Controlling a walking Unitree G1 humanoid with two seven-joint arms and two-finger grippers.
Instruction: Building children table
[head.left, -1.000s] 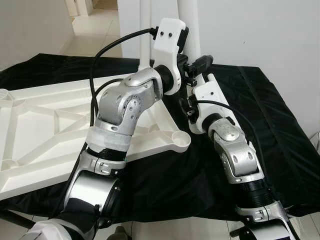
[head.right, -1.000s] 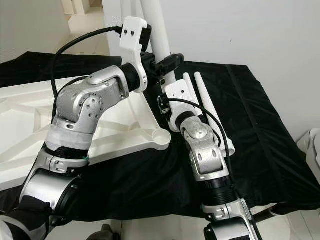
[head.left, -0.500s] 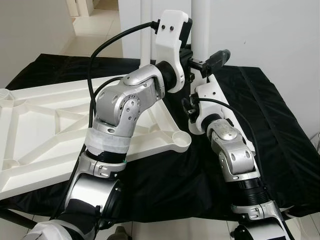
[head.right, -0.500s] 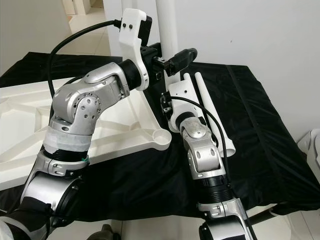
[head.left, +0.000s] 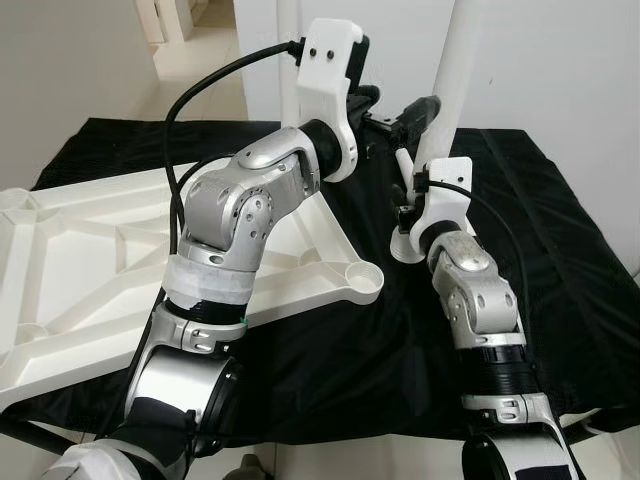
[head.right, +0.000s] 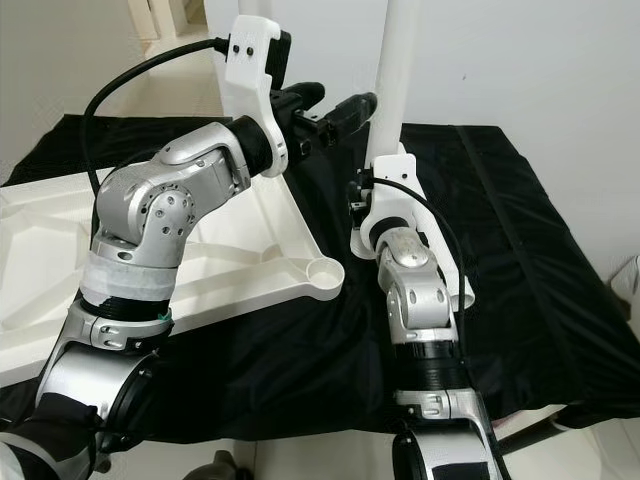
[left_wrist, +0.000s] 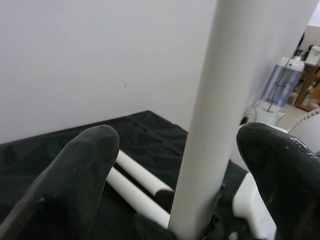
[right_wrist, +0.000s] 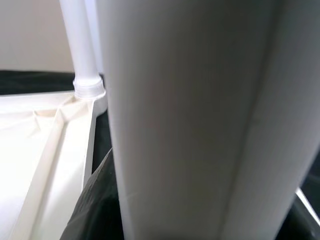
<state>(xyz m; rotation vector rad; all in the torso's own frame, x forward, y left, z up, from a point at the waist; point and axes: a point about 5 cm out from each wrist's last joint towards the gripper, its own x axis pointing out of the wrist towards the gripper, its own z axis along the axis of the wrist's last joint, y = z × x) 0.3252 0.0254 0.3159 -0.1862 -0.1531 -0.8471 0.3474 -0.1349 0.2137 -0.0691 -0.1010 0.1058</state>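
Right gripper (head.right: 372, 150) clamped on long white plastic table leg (head.left: 452, 75), held upright over black cloth (head.left: 560, 260), right of upturned white ribbed tabletop (head.left: 90, 250). Left gripper (left_wrist: 175, 150) spread wide short of that leg, not touching. Best keep leg vertical, carry left to empty round corner socket (head.left: 361, 273), then press down. Already-fitted white leg (head.left: 289, 55) at far corner. Two spare white legs (left_wrist: 140, 182) lying on cloth behind; left forearm crowding the path.

No readable text anywhere — no label, brand, number or sign on the white tabletop (head.left: 90, 270), the leg (head.right: 392, 70) standing beside it, or the black cloth (head.left: 560, 260) underneath (all plain surfaces).
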